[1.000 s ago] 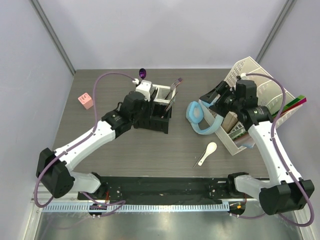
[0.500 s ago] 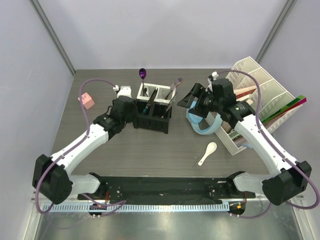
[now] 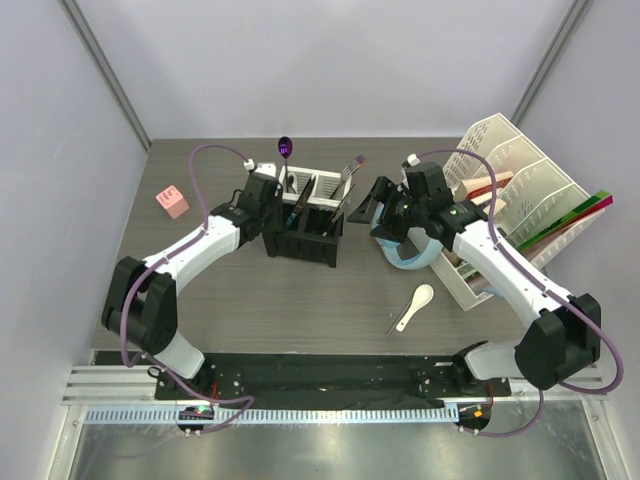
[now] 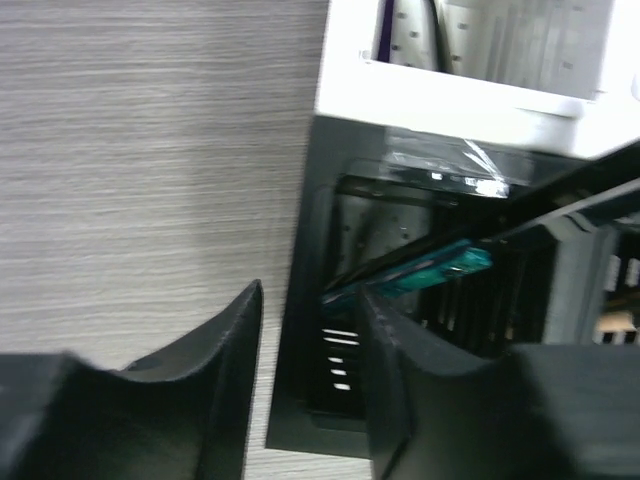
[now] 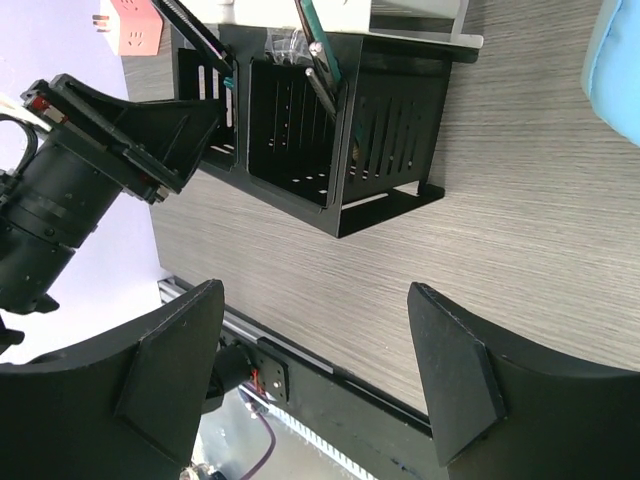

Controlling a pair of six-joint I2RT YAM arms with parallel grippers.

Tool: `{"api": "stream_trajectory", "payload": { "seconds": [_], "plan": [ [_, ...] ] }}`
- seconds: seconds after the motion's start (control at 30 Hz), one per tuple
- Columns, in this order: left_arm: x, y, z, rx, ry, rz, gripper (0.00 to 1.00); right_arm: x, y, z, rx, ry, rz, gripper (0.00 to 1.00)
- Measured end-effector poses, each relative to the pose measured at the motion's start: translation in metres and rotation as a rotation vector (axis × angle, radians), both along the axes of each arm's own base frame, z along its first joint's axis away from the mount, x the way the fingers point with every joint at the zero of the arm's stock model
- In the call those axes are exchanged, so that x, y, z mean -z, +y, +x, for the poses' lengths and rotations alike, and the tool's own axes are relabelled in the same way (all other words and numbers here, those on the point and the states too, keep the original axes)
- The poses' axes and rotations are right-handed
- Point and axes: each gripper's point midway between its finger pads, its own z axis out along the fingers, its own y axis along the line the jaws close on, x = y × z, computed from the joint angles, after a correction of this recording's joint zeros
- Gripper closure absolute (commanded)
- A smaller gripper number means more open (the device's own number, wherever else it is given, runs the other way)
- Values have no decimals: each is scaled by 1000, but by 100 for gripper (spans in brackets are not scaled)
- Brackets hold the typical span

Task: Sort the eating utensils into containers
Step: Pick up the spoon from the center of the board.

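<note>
Pink block [image 3: 172,201] lies near the worktop's left edge, well apart from everything else.

Left gripper [image 3: 268,203] is at the left side of the black caddy [image 3: 305,250]. Wrist view: fingers [image 4: 235,380] partly spread, astride the caddy's left wall. Bare worktop shows between the outer finger and the wall, so nothing is gripped.

The caddy sits mid-worktop, toward the far edge. Purple spoon [image 3: 285,148] stands upright in the far-left, white-rimmed compartment. Green-handled piece [image 4: 440,268] slants in the left compartment next nearer. Purple fork [image 3: 352,166] leans out at the far-right corner.

Right gripper [image 3: 375,203] is just right of the caddy, jaws spread wide, empty.

Blue ring [image 3: 400,245] lies beside the white rack [image 3: 520,165], which stands by the right edge.

White soup spoon [image 3: 417,303] lies flat toward the near edge, right of centre.
</note>
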Motion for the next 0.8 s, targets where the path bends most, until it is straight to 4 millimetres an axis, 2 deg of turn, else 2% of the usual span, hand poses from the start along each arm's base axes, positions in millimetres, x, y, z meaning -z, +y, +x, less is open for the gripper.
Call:
{"api": "stream_trajectory", "payload": {
  "seconds": [0.07,0.2,0.3,0.33,0.43,0.57,0.63,0.7,0.8],
  "plan": [
    [0,-5,-1,15,6,-23,90,3,1,0,-2,0,3,21],
    [0,-9,-8,45,26,-48,91,11,0,-2,-4,14,-1,21],
    [0,-13,-15,39,29,-66,83,15,0,-3,-5,19,-3,20],
    [0,-13,-16,34,29,-69,76,15,0,-3,-6,19,-2,20],
    [0,-14,-17,26,30,-75,64,17,0,-4,-8,21,-3,19],
    [-5,-12,-19,2,16,-63,62,19,-2,-5,-11,15,-18,18],
    [-16,-4,-23,-25,-7,-46,57,19,-6,-5,-6,6,-38,18],
    [-38,5,-26,-51,-63,-43,56,18,-12,-6,9,-9,-63,16],
    [-93,18,-32,-75,-207,-79,58,10,-23,-7,42,-45,-95,16]
  ]
}}
